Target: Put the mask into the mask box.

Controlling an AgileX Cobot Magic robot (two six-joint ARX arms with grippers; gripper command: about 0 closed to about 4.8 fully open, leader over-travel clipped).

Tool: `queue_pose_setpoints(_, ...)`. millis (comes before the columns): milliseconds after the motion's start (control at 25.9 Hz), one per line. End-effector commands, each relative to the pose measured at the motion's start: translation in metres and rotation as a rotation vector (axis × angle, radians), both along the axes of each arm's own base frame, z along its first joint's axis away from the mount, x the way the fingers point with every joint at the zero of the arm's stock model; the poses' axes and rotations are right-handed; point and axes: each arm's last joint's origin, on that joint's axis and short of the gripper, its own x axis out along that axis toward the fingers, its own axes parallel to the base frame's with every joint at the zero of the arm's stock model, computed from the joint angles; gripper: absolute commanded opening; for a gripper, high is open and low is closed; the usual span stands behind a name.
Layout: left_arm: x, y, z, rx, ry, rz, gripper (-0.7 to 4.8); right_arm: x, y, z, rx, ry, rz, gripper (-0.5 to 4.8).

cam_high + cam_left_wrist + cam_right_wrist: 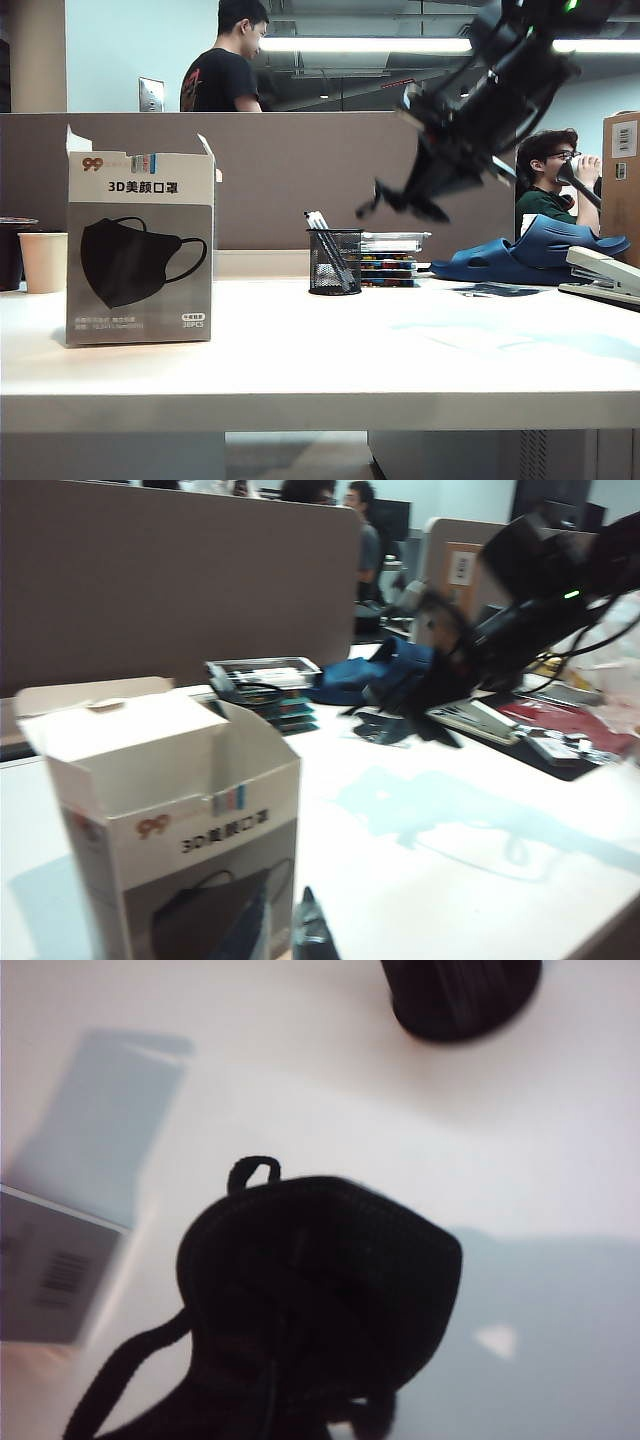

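Mask (330,1290) in my right gripper (400,203), jaws clamped shut on the black fabric. It fills the right wrist view as a dark folded bundle, one thin ear loop (252,1171) poking up from its edge and another strand trailing off below. In the exterior view the gripper hangs in the air, angled downward, with the mask (392,200) showing as a small dark scrap at its tip. The white table (400,350) lies well below it, with nothing touching.

Mask box (140,250) stands upright on the table, well apart from my right jaws, off toward my left arm's side. Top flaps are up and the mouth is open. Its front shows the printed mask picture and a red "99".

Left gripper (312,930): only two dark fingertips show at the edge of the left wrist view, one in front of the box and one just beside it. Jaws nearly closed, and nothing seen held in them.

Below and a little behind my right jaws sits a black mesh pen holder (335,262) with pens in it; it also shows blurred in the right wrist view (462,995). A stack of flat cases (392,258) stands just beside it. Farther out on my right arm's side are blue slippers (535,255) and a stapler (605,275). A paper cup (44,261) stands beyond the box, on its far side from my right jaws.
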Motion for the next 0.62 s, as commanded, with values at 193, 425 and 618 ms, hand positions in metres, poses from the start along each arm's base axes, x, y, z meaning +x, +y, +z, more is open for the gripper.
queue_pose_setpoints(193, -0.003, 0.001, 0.013, -0.003, -0.061, 0.039, 0.84, -0.015, 0.002, 0.047, 0.132, -0.168, 0.112, -0.08)
queue_pose_setpoints(425, 0.003, 0.001, 0.023, -0.003, -0.022, 0.043, 0.85, -0.025, 0.019, 0.066, 0.177, -0.277, 0.183, -0.08)
queue_pose_setpoints(618, 0.017, 0.003, 0.035, 0.021, 0.018, 0.080, 0.85, -0.033, 0.051, 0.080, 0.267, -0.395, 0.280, -0.08)
